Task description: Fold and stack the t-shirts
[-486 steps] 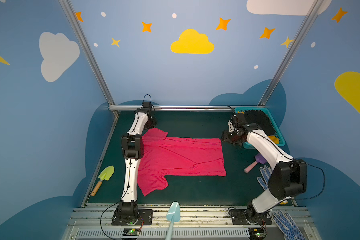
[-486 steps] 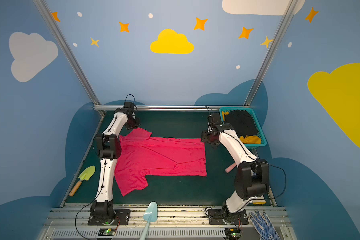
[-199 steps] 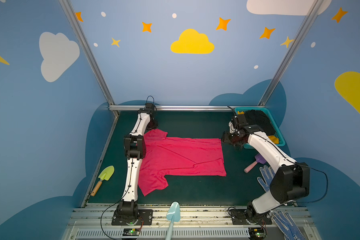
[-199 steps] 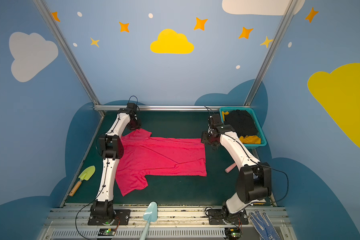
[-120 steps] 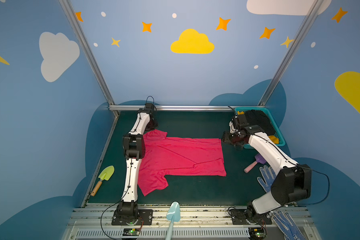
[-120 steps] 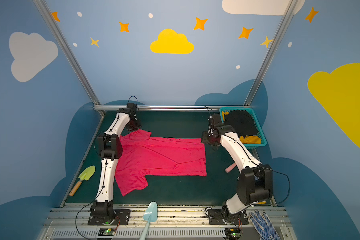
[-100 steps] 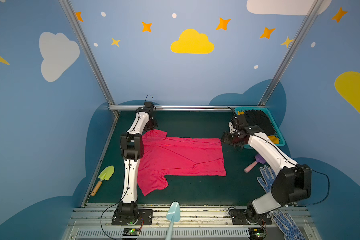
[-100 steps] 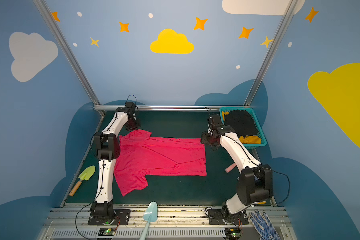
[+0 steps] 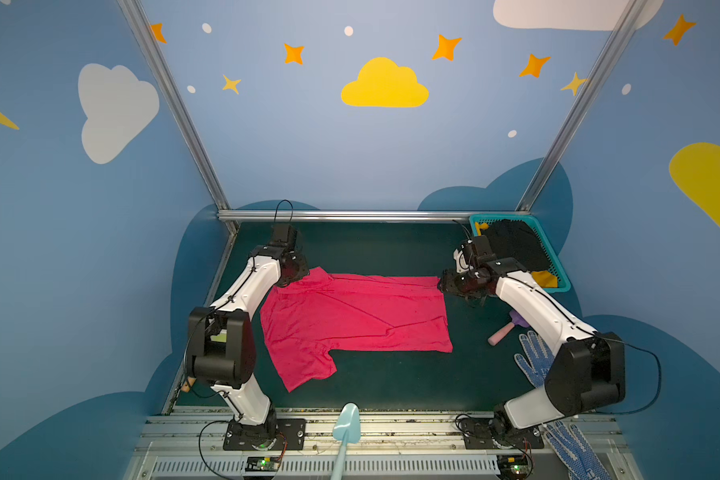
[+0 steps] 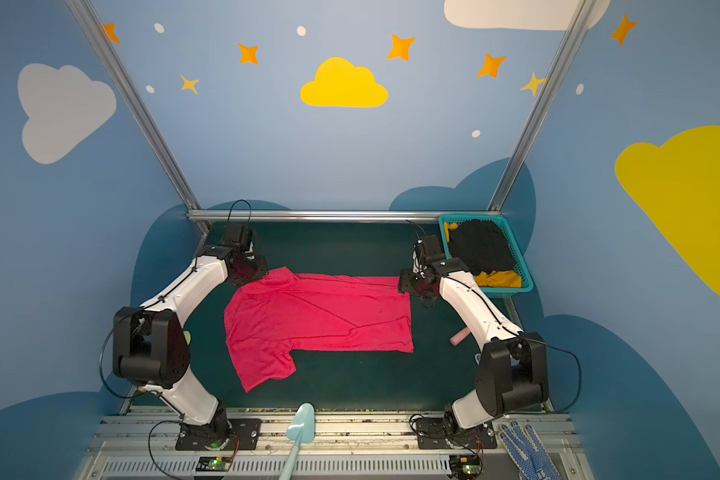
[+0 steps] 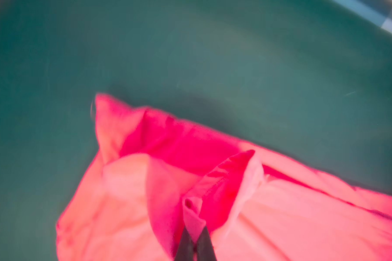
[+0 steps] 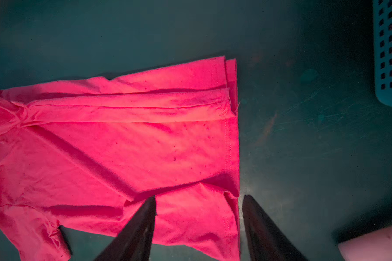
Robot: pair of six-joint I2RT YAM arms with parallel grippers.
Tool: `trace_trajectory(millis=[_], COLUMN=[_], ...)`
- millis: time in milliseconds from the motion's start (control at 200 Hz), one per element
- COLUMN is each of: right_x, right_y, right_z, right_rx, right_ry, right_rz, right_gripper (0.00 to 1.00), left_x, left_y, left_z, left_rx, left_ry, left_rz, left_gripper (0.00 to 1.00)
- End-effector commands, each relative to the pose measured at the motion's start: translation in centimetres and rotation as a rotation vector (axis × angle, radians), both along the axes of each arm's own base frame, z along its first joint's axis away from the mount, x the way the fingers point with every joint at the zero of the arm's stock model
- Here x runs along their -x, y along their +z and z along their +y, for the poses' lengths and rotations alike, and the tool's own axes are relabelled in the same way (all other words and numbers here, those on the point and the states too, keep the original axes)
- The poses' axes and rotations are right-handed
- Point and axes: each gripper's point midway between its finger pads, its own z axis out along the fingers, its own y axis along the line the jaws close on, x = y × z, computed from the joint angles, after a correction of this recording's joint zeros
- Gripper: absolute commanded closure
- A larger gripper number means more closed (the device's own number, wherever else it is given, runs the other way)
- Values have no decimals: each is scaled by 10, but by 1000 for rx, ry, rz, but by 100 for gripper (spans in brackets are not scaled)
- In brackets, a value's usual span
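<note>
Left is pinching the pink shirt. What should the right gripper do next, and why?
Probably close the right gripper on the hem: its jaws stand open astride the edge of the pink t-shirt, one finger over cloth, one over the mat, while the left gripper is already shut on a fold.

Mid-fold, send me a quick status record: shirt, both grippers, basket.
shirt: bright pink-red short-sleeved t-shirt spread on the dark green mat, narrow fold along its far edge, near sleeve sticking out
left gripper: shut on a pinch of cloth at the shirt's far left corner
right gripper: open at the shirt's right-end hem, gripping nothing
basket: teal plastic basket, far right, holding a black t-shirt and a mustard-yellow t-shirt
</note>
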Motion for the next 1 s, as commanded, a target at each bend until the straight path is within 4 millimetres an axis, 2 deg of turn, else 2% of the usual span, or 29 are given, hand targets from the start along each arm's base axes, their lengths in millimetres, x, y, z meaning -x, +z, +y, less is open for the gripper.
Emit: trace_trajectory(millis=[0, 160, 345, 446, 531, 586, 681, 781, 936, 996], right_x=[5, 11, 16, 18, 19, 19, 20, 17, 4, -4], right_y=[8, 1, -5, -7, -8, -8, -9, -8, -7, -7], right_z=[7, 12, 16, 16, 16, 16, 18, 21, 28, 32], right_rx=[-41, -65, -73, -72, -71, -72, -71, -73, -68, -62], right_ry=[17, 24, 34, 38, 36, 38, 42, 51, 77, 91], right_rz=[-31, -27, -15, -13, -9, -8, -6, -6, 6, 10], right_gripper=[37, 37, 37, 37, 37, 37, 37, 37, 38, 40], left_x=[19, 63, 103, 116, 124, 129, 135, 132, 106, 92], left_y=[11, 5, -18, -31, -39, -43, -42, -27, 3, 7], left_z=[-6, -7, 3, 2, 1, 0, 0, -1, -4, -8], left_rx=[31, 34, -4, 0, -2, -9, -16, 1, -5, -27], left_ry=[68, 142, 201, 199, 193, 193, 194, 200, 174, 144], left_rz=[-73, -79, -30, 9, 40, 57, 58, 4, -76, -62], left_gripper=[95, 95, 93, 83, 64, 62, 59, 53, 46, 44])
